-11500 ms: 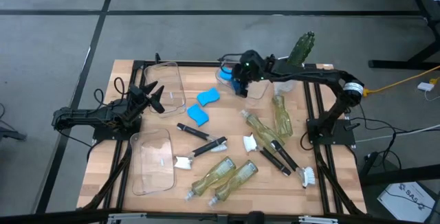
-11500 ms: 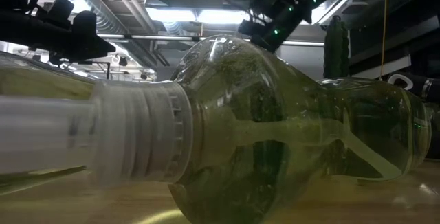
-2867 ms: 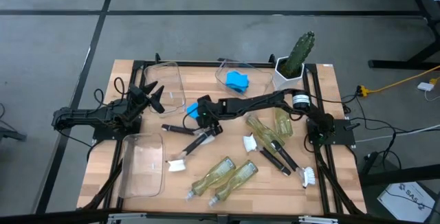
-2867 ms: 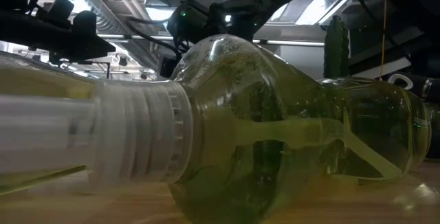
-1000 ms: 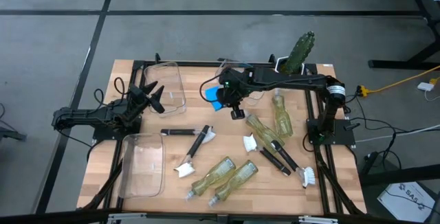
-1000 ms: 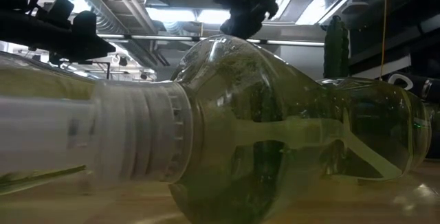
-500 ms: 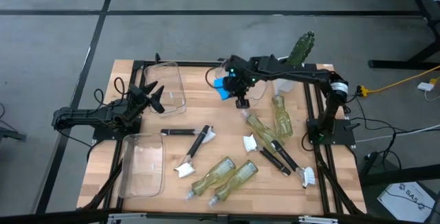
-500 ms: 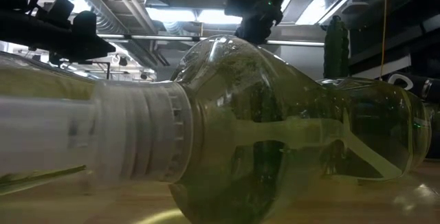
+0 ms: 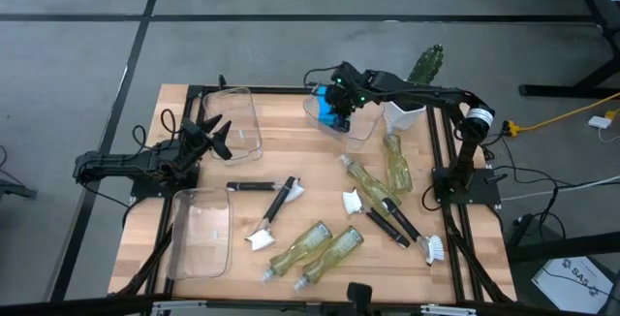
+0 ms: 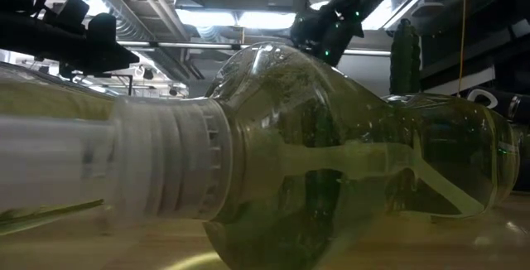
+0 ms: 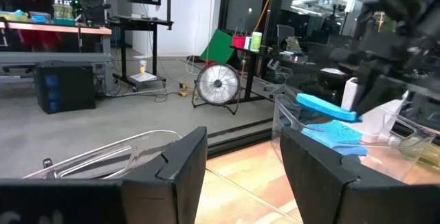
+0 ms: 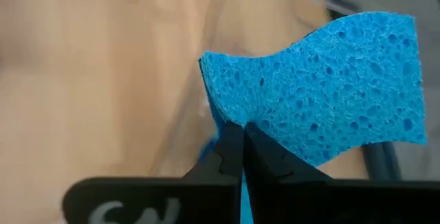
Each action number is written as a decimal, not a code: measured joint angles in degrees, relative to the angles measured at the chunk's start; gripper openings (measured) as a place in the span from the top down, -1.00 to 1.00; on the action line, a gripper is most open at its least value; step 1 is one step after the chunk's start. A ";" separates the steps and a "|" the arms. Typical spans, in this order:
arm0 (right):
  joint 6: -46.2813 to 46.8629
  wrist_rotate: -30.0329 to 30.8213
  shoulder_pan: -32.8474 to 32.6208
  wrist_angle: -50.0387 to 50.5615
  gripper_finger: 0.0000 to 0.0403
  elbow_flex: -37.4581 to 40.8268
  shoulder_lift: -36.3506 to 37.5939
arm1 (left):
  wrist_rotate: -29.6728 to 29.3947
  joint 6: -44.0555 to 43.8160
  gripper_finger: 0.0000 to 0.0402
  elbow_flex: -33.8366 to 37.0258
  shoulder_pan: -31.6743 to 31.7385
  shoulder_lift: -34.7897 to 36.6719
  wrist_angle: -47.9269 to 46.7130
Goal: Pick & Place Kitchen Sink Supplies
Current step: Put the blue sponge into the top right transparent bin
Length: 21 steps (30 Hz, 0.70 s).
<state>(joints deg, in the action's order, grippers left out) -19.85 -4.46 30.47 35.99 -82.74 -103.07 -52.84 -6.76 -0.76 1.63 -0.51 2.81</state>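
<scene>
The sponge [image 12: 323, 86] is bright blue, porous and bent into a wave; the right gripper [image 9: 336, 106] pinches its edge with jaws nearly closed and holds it over the clear bin [image 9: 341, 114] at the far edge of the wooden desk [image 9: 310, 166], just beside the cactus [image 9: 426, 67]. A second blue sponge [image 11: 337, 133] lies inside that bin. One second ago the gripper and sponge hung nearer the desk's middle, short of the bin. Nearer than the bin lie soft clear soap bottles [image 9: 315, 246] of yellow-green liquid and slim black-handled brushes [image 9: 274, 207] with white heads, unmoved. The left gripper [image 9: 215, 134] waits well to the left of the bin, jaws part open, over a second rounded plastic bin [image 9: 237, 122].
</scene>
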 joint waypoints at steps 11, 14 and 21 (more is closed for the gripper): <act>1.67 0.16 1.20 2.76 0.94 1.66 0.00 | -0.01 0.00 0.10 -0.02 -0.02 0.00 0.00; 2.55 0.35 0.90 2.58 0.88 1.66 0.00 | 0.00 0.00 0.10 0.00 -0.02 0.00 0.00; 2.78 0.34 0.77 3.12 0.57 1.66 0.00 | -0.01 0.00 0.10 -0.02 -0.01 0.00 -0.01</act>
<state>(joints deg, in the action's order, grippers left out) -17.07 -4.12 31.24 39.10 -81.08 -103.07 -52.84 -6.76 -0.78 1.62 -0.51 2.80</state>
